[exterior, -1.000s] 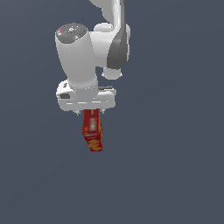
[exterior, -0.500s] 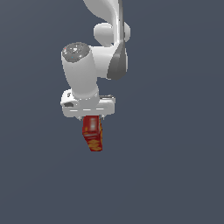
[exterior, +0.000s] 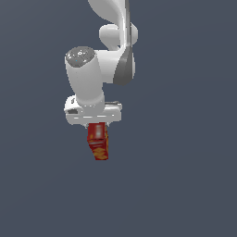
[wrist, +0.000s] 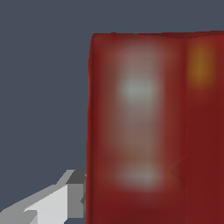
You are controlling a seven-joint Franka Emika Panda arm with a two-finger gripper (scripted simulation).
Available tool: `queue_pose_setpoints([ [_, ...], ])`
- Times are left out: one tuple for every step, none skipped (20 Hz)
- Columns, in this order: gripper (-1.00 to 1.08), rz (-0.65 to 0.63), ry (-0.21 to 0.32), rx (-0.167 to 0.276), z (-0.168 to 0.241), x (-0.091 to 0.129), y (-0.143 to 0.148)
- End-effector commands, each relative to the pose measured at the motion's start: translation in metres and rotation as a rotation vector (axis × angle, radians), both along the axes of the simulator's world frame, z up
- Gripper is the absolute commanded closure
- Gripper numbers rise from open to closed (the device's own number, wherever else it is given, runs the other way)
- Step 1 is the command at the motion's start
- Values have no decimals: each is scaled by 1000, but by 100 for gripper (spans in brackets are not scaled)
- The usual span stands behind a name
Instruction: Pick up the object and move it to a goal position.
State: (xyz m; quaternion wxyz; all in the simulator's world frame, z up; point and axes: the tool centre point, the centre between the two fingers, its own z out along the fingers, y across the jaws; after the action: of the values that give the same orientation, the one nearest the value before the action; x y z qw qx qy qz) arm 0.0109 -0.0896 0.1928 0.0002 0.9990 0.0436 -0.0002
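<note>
plain dark grey backdrop on every side of the arm, no edges in sight, white gripper [exterior: 96, 126] clamped on top end of red box [exterior: 98, 142], box hanging beneath it, long axis near vertical, lower end tilted toward exterior view's right

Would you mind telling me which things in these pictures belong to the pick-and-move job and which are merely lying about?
Part of the job:
- red box, hanging below the hand and filling most of the wrist view
- gripper, shut on the red box

Lying about:
- nothing else shows in either view, only a plain dark grey background; no goal marker can be seen
</note>
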Motion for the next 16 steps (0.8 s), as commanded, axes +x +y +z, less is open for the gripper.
queue_pose_setpoints([
  [108,0,0,0,-1,0,0],
  [108,0,0,0,-1,0,0],
  [108,0,0,0,0,0,0],
  [108,0,0,0,0,0,0],
  [108,0,0,0,1,1,0],
  [108,0,0,0,1,1,0],
  [108,0,0,0,3,2,-1],
  [108,0,0,0,4,3,-1],
  [108,0,0,0,6,5,-1],
  [108,0,0,0,8,6,-2],
  [108,0,0,0,10,8,-2],
  [108,0,0,0,13,10,-3],
  [108,0,0,0,16,13,-4],
  [108,0,0,0,19,15,-4],
  [108,0,0,0,22,18,-5],
  [108,0,0,0,26,21,-6],
])
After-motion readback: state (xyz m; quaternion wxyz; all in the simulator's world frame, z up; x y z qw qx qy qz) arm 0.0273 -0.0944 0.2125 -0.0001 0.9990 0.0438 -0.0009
